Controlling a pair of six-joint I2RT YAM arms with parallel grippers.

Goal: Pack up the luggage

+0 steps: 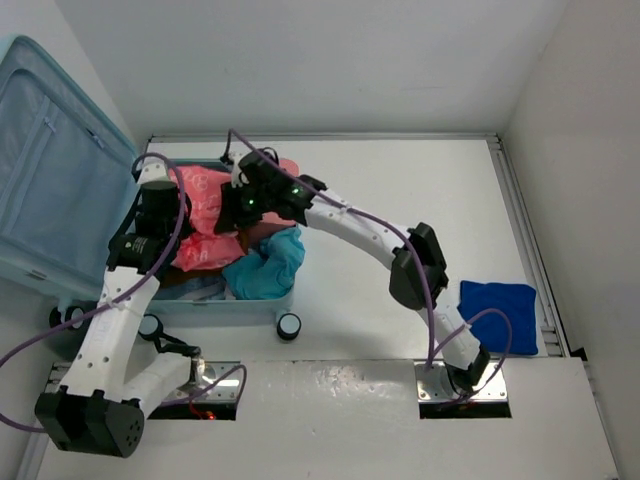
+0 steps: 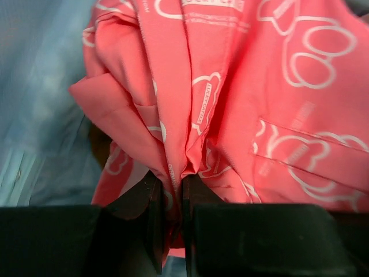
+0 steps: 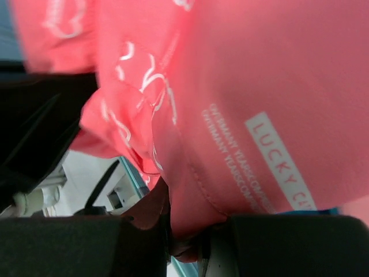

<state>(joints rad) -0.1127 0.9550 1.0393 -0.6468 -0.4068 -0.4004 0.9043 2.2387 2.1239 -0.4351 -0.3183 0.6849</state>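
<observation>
The pale aqua luggage (image 1: 250,310) lies open at the left, its lined lid (image 1: 50,160) standing up. A coral-pink printed garment (image 1: 205,195) lies over the clothes inside; it fills the left wrist view (image 2: 242,86) and the right wrist view (image 3: 230,86). My left gripper (image 2: 171,219) is shut on a fold of the pink garment at its left side. My right gripper (image 3: 190,236) is shut on the garment's other side, above the case. A teal cloth (image 1: 268,265) and a dark red cloth (image 1: 262,232) lie in the case beneath.
A dark blue folded cloth (image 1: 498,315) lies on the table at the right, near the right arm's base. The luggage's wheels (image 1: 289,326) stick out at its near edge. White walls close in the table at the back and the right.
</observation>
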